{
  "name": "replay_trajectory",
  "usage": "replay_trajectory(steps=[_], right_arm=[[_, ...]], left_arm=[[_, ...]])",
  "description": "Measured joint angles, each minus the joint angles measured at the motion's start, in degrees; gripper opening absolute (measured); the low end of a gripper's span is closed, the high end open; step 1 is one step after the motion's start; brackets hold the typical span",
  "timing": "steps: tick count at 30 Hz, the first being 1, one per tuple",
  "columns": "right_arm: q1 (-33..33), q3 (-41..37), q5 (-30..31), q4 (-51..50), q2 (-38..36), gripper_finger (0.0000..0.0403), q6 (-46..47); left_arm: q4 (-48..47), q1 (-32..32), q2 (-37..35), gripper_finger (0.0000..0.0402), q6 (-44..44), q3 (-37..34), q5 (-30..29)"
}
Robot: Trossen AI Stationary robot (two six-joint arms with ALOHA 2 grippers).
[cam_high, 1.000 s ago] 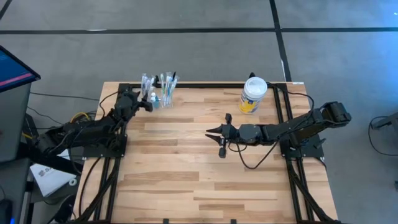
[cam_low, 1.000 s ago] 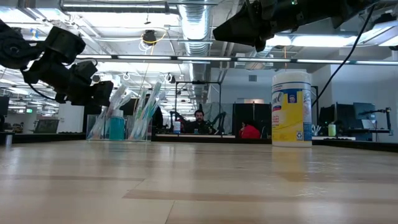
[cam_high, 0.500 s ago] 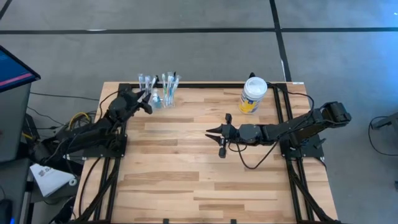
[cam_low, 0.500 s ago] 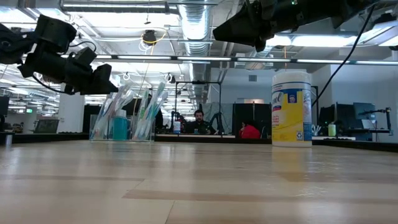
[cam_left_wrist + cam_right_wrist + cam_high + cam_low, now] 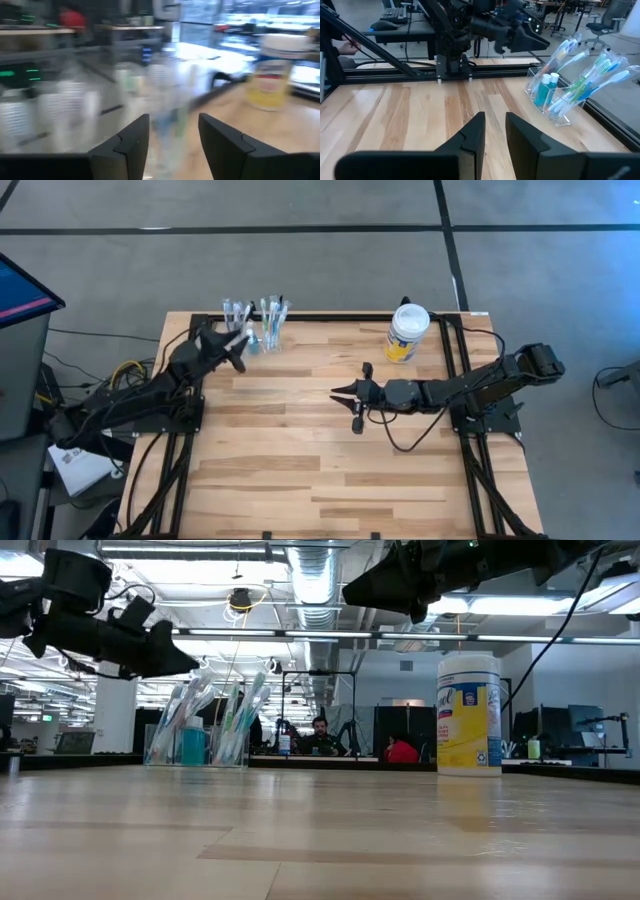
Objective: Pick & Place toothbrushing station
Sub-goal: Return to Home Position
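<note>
Left tool (image 5: 236, 348): up in the air, just beside the clear plastic box (image 5: 262, 332). Its fingers are spread apart and hold nothing.
Right tool (image 5: 338, 393): over the middle of the wooden worktop (image 5: 300, 470). Its fingers are a little apart, with nothing in them.
Clear plastic box: stands at the far edge of the worktop, on the left side.
Inside the box: slim blue, green and white toothbrushes (image 5: 585, 80) leaning over, and small teal-blue bottles (image 5: 545, 89) with white tops.
White tub with a yellow label (image 5: 407, 332): far right side, well apart from the box.
</note>
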Motion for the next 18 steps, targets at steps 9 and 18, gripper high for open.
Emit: replay_trajectory(steps=[9,18], right_arm=[[-0.5,0.0,-3.9,1.7,0.0,0.0067,-2.2],[-1.3,0.0,-6.6,1.5,-0.3,0.0067,-2.6]], left_arm=[[0.0,-14.2,-0.3,0.0154,-3.2,0.0,6.6],[0.0,-29.5,-0.3,0.0144,-3.3,0.0,-1.6]])
